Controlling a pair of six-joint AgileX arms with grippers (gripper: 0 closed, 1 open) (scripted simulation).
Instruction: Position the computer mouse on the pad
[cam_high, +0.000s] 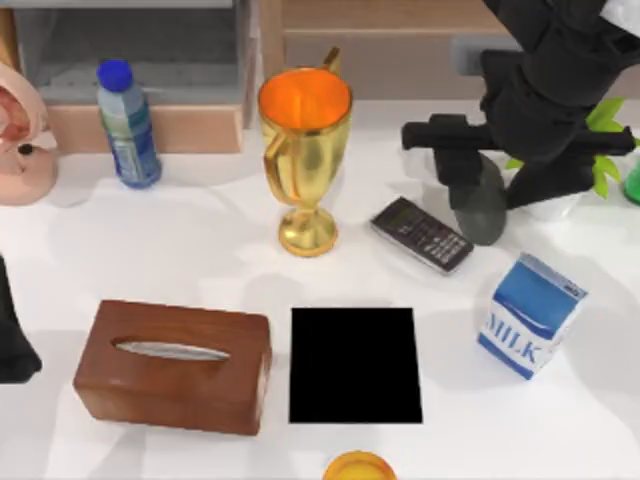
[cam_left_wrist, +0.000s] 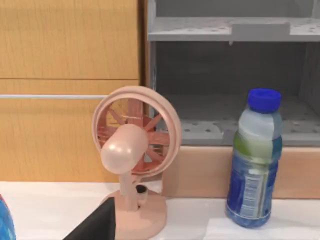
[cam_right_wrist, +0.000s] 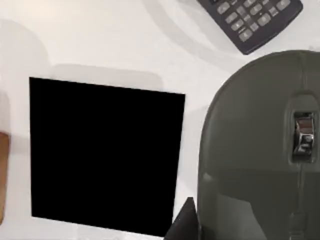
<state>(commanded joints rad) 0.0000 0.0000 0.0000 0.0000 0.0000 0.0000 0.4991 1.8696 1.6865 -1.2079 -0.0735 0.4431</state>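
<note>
The dark grey oval computer mouse (cam_high: 483, 208) hangs in my right gripper (cam_high: 468, 185), which is shut on it at the back right of the table, just right of a black keypad phone (cam_high: 422, 235). In the right wrist view the mouse (cam_right_wrist: 260, 150) looms large, scroll wheel showing, with one dark fingertip (cam_right_wrist: 185, 222) at its side. The pad (cam_high: 355, 365) is a plain black rectangle lying flat near the front middle, to the front-left of the mouse and apart from it; the right wrist view has the pad (cam_right_wrist: 105, 155) beside the mouse. My left arm (cam_high: 15, 340) stays parked at the left edge.
A brown tissue box (cam_high: 175, 365) sits left of the pad and a milk carton (cam_high: 530, 315) to its right. A gold trophy (cam_high: 305, 150), a blue-capped bottle (cam_high: 128, 125) and a pink fan (cam_high: 20, 140) stand at the back. An orange object (cam_high: 358, 467) is at the front edge.
</note>
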